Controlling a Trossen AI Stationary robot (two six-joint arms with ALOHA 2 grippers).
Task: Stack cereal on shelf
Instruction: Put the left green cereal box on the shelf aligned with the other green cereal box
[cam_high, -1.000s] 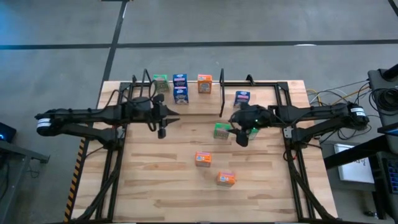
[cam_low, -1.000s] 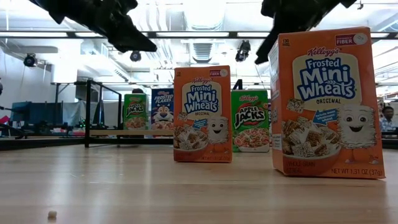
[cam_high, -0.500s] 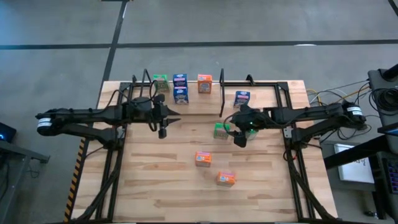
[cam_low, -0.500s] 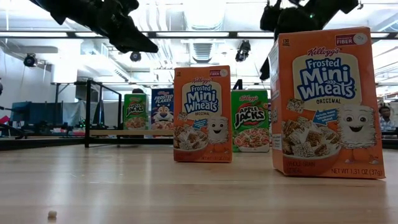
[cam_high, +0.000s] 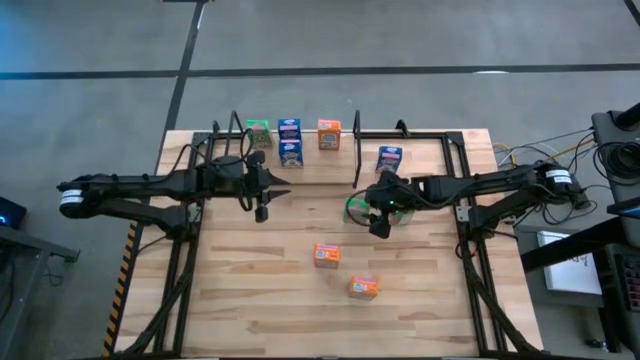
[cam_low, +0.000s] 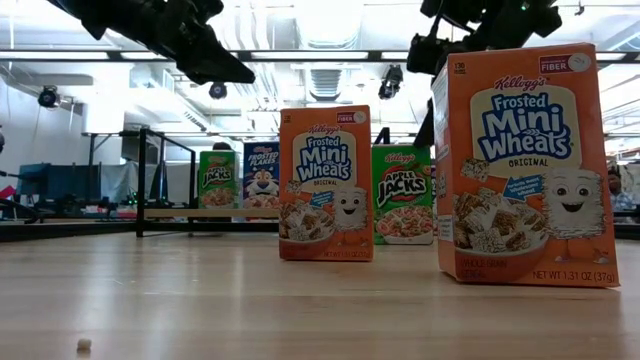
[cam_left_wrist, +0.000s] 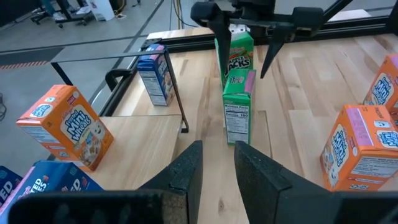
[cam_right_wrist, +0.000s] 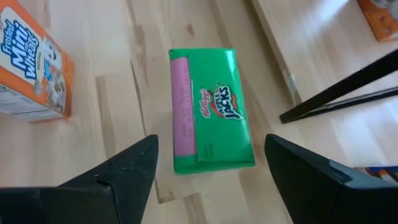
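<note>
Right gripper (cam_high: 371, 211) hangs directly over the upright green Apple Jacks box (cam_right_wrist: 210, 112) just in front of the shelf (cam_high: 320, 172), fingers spread wide either side, gripping nothing.

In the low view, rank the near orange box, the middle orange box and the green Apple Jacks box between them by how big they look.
1. Near orange box, largest
2. Middle orange box
3. Green Apple Jacks box, smallest

Nearness to the camera drives this; their true sizes may match.
</note>
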